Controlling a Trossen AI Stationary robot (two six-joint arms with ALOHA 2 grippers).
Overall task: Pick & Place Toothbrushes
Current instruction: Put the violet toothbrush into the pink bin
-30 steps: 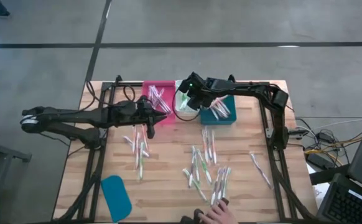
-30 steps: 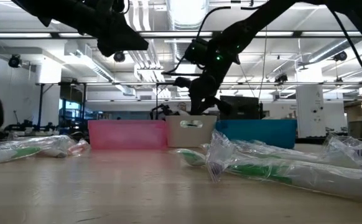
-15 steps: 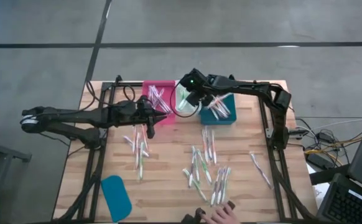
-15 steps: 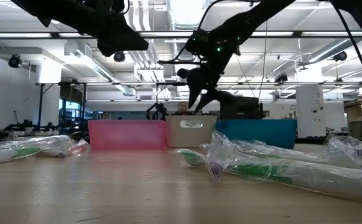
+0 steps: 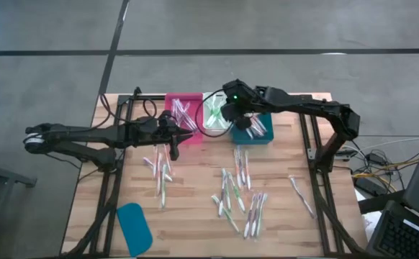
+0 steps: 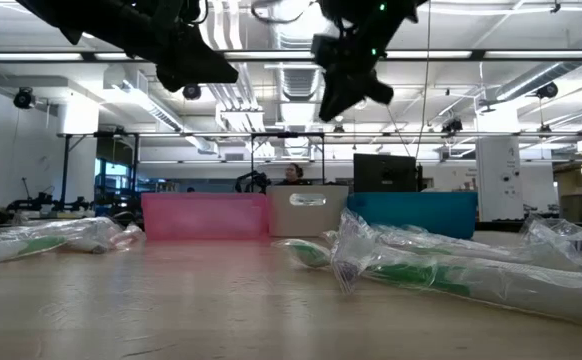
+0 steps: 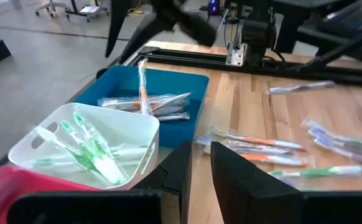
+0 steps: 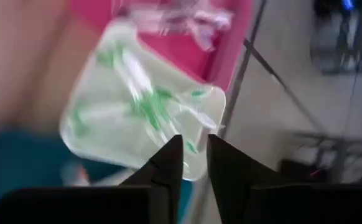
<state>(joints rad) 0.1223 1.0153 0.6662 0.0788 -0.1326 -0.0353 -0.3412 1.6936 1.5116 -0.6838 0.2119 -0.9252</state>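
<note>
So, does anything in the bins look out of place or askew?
One thing: in the teal bin, one orange-accented toothbrush stands almost upright, while the other toothbrushes there lie flat. The white bin and pink bin look orderly.

Teal lid (image 5: pixel 134 228) lies flat on table (image 5: pixel 195 223).

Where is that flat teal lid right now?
In the high view the flat teal rounded lid lies on the wooden table at its near-left corner, apart from the scattered toothbrushes.
</note>
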